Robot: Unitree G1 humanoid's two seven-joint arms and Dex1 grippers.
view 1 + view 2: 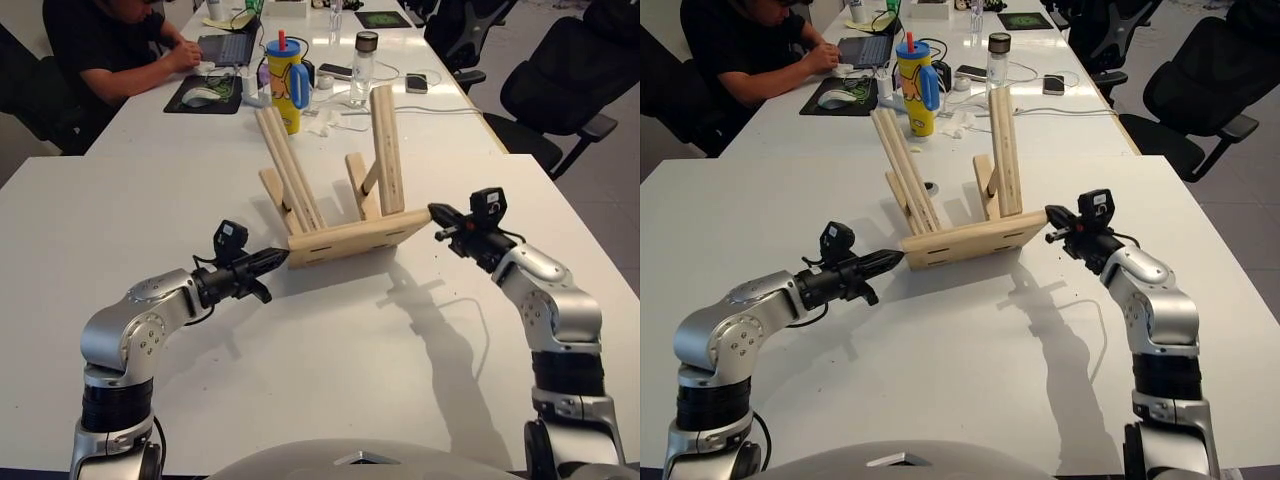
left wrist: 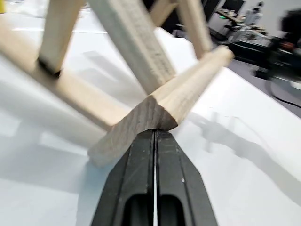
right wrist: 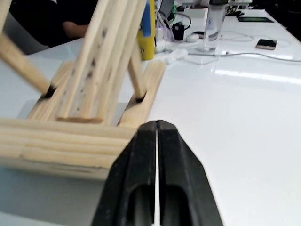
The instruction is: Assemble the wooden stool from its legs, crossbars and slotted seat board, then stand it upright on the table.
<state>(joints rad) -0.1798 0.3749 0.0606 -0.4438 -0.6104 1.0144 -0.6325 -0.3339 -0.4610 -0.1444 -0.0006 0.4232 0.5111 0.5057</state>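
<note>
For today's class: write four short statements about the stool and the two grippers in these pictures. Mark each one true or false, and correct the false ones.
1. The left gripper is shut, with its tip at the left end of the seat board. True.
2. The stool stands upright on its legs. False: it is tipped over with the seat board on edge, and its legs point up and away from the robot.
3. The right gripper holds a loose crossbar. False: it is shut on nothing, with its tip at the board's right end.
4. A yellow cup stands on the far table behind the stool. True.
</note>
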